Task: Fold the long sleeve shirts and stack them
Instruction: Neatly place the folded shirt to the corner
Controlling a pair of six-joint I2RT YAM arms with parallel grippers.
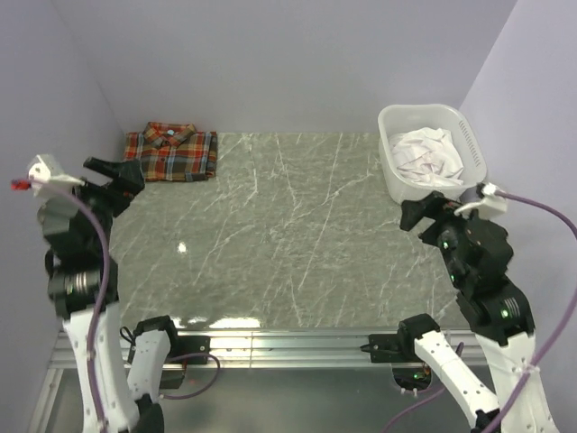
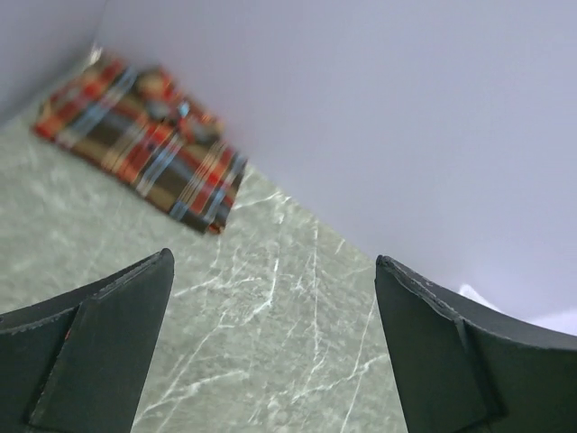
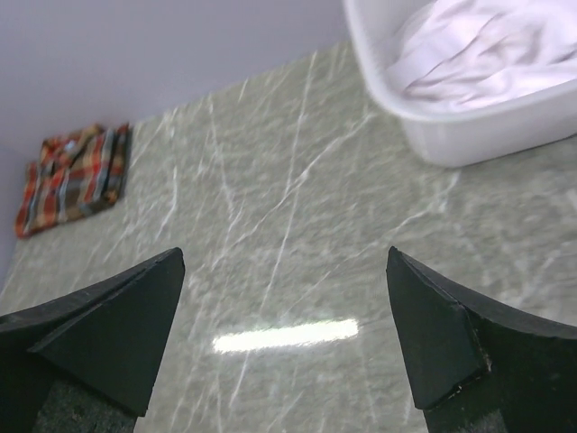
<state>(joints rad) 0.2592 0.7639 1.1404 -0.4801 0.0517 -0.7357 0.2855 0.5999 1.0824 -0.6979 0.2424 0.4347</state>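
A folded plaid long sleeve shirt (image 1: 171, 152) in red, orange, teal and brown lies flat at the table's far left corner, collar toward the wall; it shows too in the left wrist view as the plaid shirt (image 2: 144, 144) and in the right wrist view as the plaid shirt (image 3: 72, 176). White crumpled cloth (image 1: 428, 155) fills the white basket (image 1: 389, 171) at the far right. My left gripper (image 1: 122, 176) hovers open just near of the plaid shirt, nothing between its fingers (image 2: 99, 343). My right gripper (image 1: 422, 212) is open beside the basket's near end, also empty.
Grey marble tabletop (image 1: 288, 234) spans between the arms. Lilac walls close the left, back and right sides. A metal rail (image 1: 288, 343) runs along the near edge, with both arm bases on it. The white basket (image 3: 469, 126) sits close to the right gripper.
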